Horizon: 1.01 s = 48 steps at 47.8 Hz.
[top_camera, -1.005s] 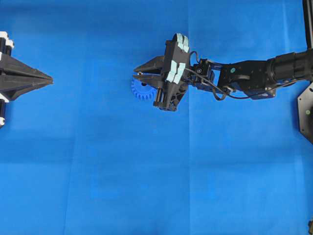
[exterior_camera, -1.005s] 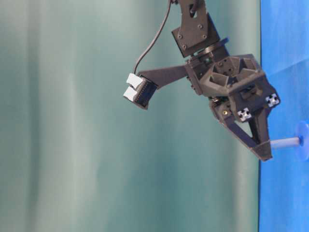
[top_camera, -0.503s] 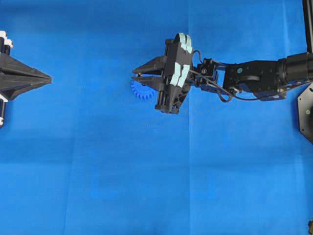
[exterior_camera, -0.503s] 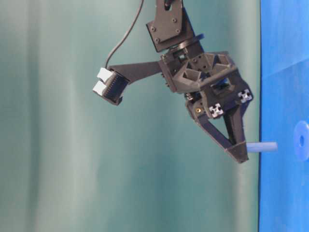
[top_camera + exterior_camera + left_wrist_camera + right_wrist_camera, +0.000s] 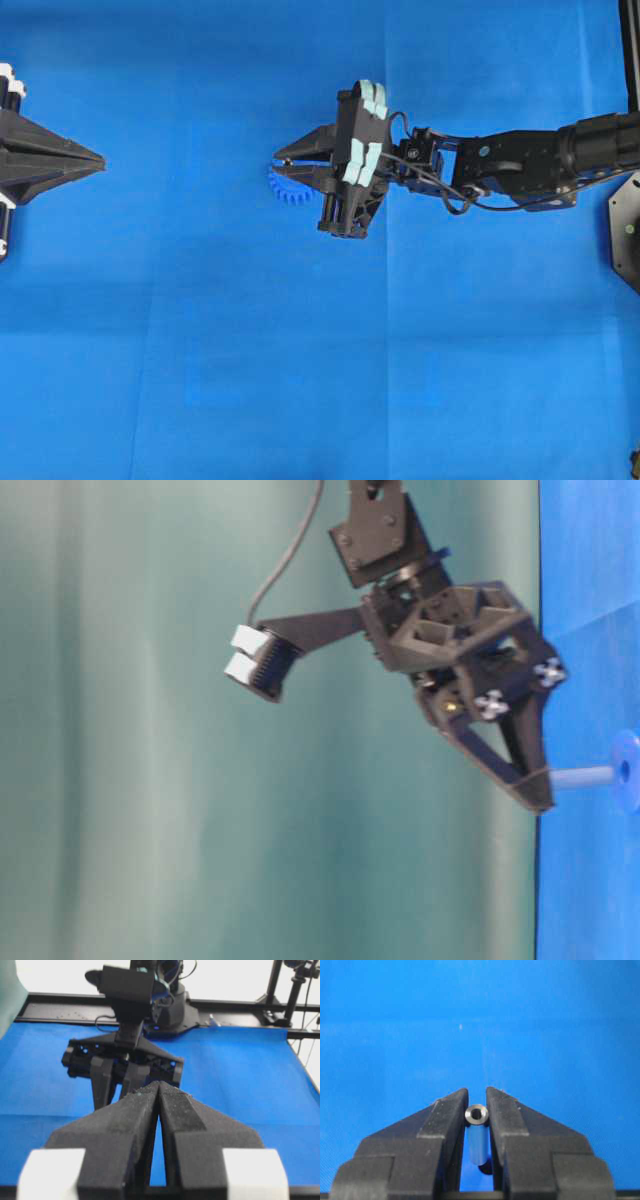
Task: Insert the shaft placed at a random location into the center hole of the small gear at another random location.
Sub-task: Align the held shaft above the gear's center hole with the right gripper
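We see the right claw (image 5: 283,163) closed on the shaft (image 5: 477,1135), its two fingers (image 5: 440,1125) pressed against the pin's sides with only the pin's width between them. In the right wrist view the shaft stands between the fingertips, its hollow end facing the camera. In the table-level view the shaft (image 5: 583,776) sticks out from the claw's tip (image 5: 540,790) straight toward the small gear (image 5: 628,771), and its far end is just beside the gear's center hole (image 5: 625,771), which shows open and empty. From overhead the small gear (image 5: 285,187) lies flat on the blue surface (image 5: 300,380), a little toward the far edge and near the middle between the side edges, mostly covered by the right claw, with only its toothed rim showing on the left.

The left claw (image 5: 100,160) sits at the left edge of the surface, well apart from the gear. In the left wrist view its fingers (image 5: 137,1110) are pressed together at the tips with nothing between them.
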### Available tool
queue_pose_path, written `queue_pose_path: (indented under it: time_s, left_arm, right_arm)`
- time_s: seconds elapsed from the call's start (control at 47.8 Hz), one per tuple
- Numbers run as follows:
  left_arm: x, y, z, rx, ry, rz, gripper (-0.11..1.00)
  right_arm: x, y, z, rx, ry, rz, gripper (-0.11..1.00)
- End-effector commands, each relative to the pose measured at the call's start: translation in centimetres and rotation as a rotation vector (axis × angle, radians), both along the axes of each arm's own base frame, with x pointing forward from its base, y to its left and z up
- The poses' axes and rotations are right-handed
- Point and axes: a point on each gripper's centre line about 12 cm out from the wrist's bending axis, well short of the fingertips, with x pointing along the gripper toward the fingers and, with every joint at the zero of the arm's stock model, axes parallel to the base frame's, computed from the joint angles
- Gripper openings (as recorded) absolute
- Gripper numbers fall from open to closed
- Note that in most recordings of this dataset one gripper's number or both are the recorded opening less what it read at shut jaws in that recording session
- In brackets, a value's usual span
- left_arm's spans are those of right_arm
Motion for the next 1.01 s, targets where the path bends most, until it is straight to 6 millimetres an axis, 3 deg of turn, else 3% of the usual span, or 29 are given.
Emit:
queue_pose_path:
  time_s: [0.0,0.461,0.838,0.984]
  left_arm:
    - [0.1,0.0,0.5,-0.002,-0.012,0.000,0.00]
    - [0.1,0.0,0.5,-0.002,-0.012,0.000,0.00]
    - [0.1,0.0,0.5,-0.002,-0.014,0.000,0.00]
    - [0.1,0.0,0.5,-0.002,-0.012,0.000,0.00]
  right_arm:
    - [0.3,0.0,0.7,-0.004,-0.030,-0.002,0.02]
    - [0.4,0.0,0.0,-0.007,-0.026,-0.004,0.02]
    - [-0.2,0.0,3.5,-0.068,-0.095,0.016,0.02]
    - [-0.2,0.0,3.6,-0.071,-0.096,0.017,0.02]
